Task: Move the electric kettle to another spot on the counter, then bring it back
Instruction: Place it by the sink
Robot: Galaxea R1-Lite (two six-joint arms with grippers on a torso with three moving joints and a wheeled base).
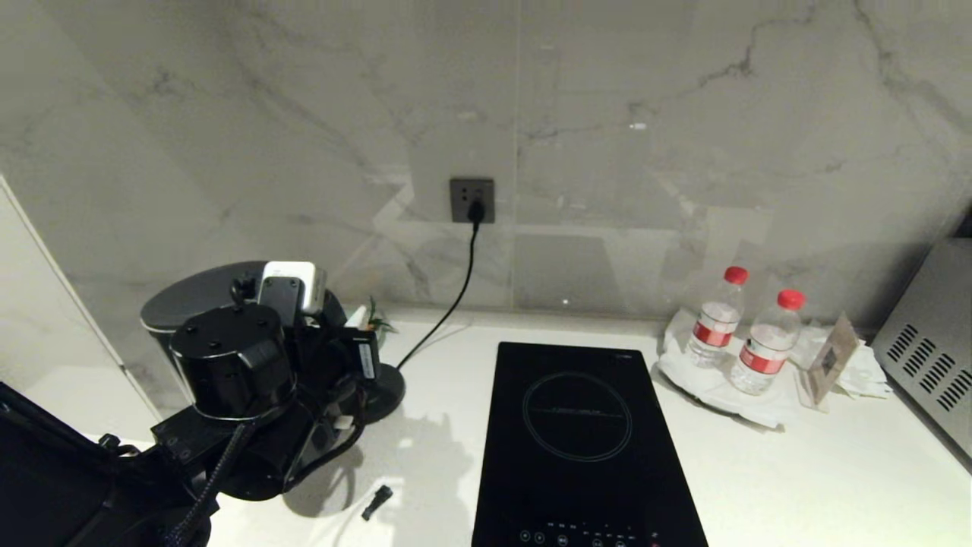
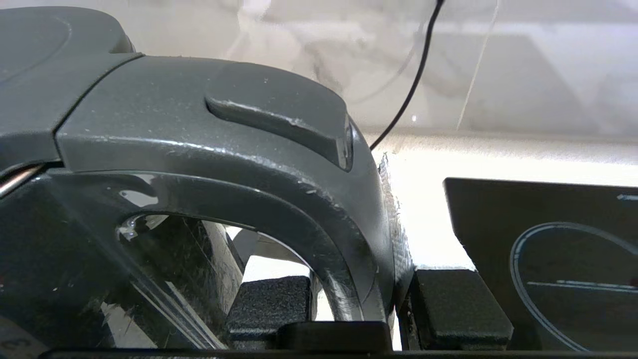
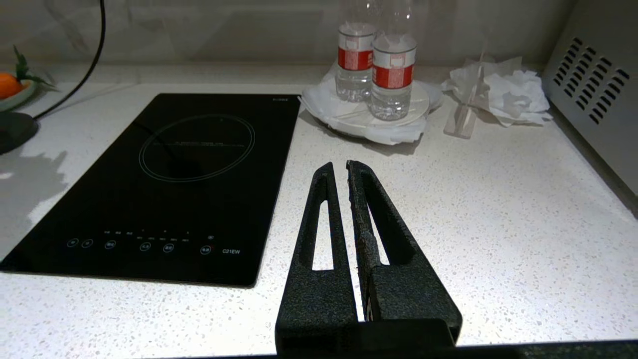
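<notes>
Black and glossy, the tall tapered electric kettle (image 1: 178, 308) is hanging in the air at about nine o'clock in the head view, above the back left of the white speckled stone counter (image 1: 820, 471), in front of the marbled grey wall. Most of its body is being hidden by the robot's black left arm, so only the flat lid and a strip of the side are showing. In the left wrist view the kettle's loop handle (image 2: 319, 219) is filling the picture, and the left gripper (image 2: 359, 309) is clamping it: one textured black finger (image 2: 269, 304) is sitting inside the loop and the other is pressing on the outside, with the handle's grip squeezed between them. Just past the kettle, toward three o'clock, a flat round black base disc (image 1: 383, 391) is lying on the counter, its black cord running up to a dark wall socket (image 1: 471, 200) at twelve o'clock. A black glass induction hob (image 1: 585, 448) is lying at about five o'clock. Toward three o'clock two clear water bottles with red caps (image 1: 740, 330) are standing on a white plate with crumpled paper, and a grey vented appliance (image 1: 930, 342) is standing at the far right. The right gripper (image 3: 339, 172) is hanging above the bare counter beside the hob, empty, its fingers pressed nearly together.
</notes>
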